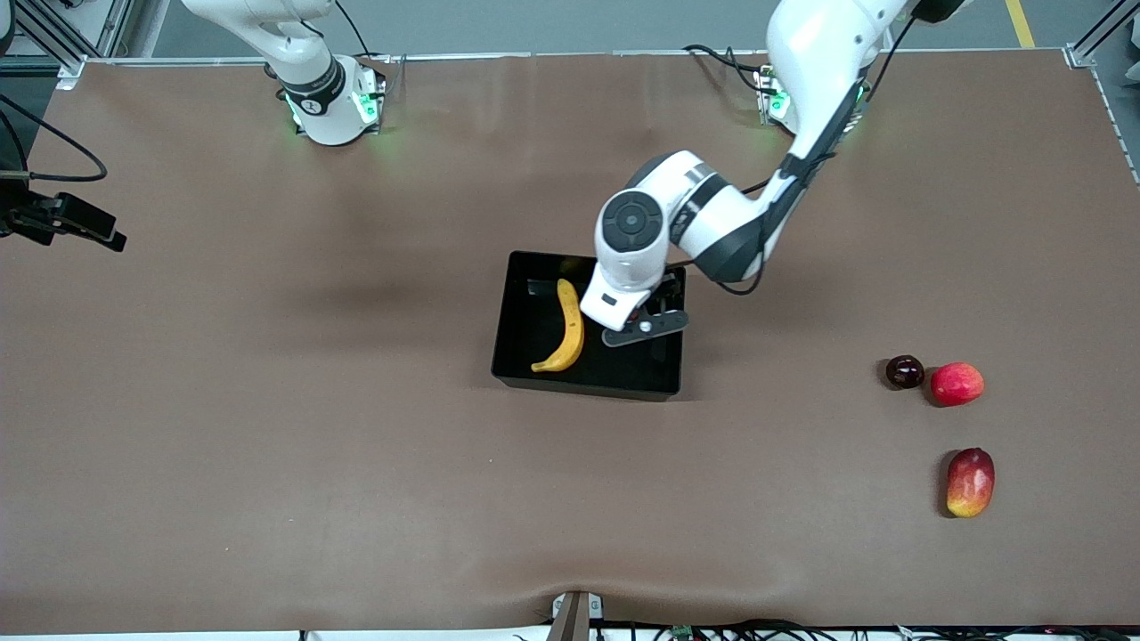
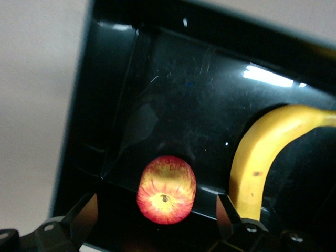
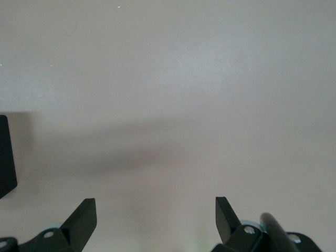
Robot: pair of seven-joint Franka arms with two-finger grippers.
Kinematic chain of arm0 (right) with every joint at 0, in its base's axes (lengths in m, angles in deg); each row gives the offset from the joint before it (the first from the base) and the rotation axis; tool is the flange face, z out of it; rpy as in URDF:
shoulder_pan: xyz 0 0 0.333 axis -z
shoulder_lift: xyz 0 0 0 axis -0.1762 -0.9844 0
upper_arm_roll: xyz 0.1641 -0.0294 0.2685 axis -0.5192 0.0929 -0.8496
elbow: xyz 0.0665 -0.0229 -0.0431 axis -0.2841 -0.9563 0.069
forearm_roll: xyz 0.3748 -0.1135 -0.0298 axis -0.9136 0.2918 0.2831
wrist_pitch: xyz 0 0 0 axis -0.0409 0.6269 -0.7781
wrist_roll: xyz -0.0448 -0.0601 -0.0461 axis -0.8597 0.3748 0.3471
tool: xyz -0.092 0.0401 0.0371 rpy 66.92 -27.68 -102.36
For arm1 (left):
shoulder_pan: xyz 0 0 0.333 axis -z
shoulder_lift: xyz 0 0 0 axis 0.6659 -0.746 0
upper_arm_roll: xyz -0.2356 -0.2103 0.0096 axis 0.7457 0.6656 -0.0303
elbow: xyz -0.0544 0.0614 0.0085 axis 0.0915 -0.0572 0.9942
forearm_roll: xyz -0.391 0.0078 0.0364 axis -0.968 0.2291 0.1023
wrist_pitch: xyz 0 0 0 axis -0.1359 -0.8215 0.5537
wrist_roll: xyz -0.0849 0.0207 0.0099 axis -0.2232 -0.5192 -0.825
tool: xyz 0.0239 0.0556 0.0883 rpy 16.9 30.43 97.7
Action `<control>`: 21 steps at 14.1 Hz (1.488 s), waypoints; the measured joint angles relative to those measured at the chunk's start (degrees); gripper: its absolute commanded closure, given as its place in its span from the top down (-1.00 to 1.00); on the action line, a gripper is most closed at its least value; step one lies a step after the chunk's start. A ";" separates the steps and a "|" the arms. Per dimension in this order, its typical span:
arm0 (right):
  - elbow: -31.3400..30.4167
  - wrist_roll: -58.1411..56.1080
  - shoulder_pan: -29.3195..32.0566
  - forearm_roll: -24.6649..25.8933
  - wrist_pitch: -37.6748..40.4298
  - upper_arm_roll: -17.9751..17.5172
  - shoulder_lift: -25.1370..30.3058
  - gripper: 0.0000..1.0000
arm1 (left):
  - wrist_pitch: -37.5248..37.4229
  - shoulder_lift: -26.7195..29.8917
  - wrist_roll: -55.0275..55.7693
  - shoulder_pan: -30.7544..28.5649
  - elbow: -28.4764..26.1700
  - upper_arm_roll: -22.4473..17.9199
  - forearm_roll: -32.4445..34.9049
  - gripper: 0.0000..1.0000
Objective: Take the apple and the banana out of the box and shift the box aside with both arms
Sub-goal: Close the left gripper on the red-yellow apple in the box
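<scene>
A black glossy box point(image 1: 590, 383) sits mid-worktop point(image 1: 267, 445). Inside lie a curved yellow banana point(image 1: 566, 328) and, in the corner farthest from the front camera, a small red-and-yellow apple point(image 2: 166, 189). The left gripper point(image 2: 157, 220) hovers over the apple, fingers point(image 2: 84, 212) spread wide and empty, one on each side of it. The apple looks firm, light and smooth, likely to roll; a grip across its widest middle seems safest. The right gripper point(image 3: 156, 218), fingers also wide and empty, waits over bare worktop. Three other fruits point(image 1: 957, 384) lie toward the left arm's end.
</scene>
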State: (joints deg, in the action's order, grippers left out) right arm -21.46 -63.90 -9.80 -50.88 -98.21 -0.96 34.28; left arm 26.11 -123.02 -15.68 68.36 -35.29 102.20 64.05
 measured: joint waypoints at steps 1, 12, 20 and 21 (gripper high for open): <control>0.00 0.00 0.00 0.00 0.00 0.00 0.00 1.00 | 1.06 -0.60 0.06 0.29 -0.77 -0.02 0.02 1.00; 0.00 0.00 0.00 0.00 -0.01 0.00 0.00 1.00 | 7.21 -1.54 0.08 0.51 -8.37 -0.02 0.03 -1.00; 2.58 -0.01 0.05 0.00 1.11 0.40 -1.88 1.00 | 7.93 -0.98 0.08 0.30 -4.32 -0.05 0.03 -1.00; 3.21 -0.01 0.05 0.00 1.50 0.41 -2.46 1.00 | 7.43 -0.26 0.08 0.17 -3.25 -0.07 0.03 -1.00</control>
State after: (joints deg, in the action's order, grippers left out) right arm -18.25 -63.92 -9.75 -50.88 -96.72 -0.56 31.82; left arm 33.54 -123.28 -15.59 68.54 -38.54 102.13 64.08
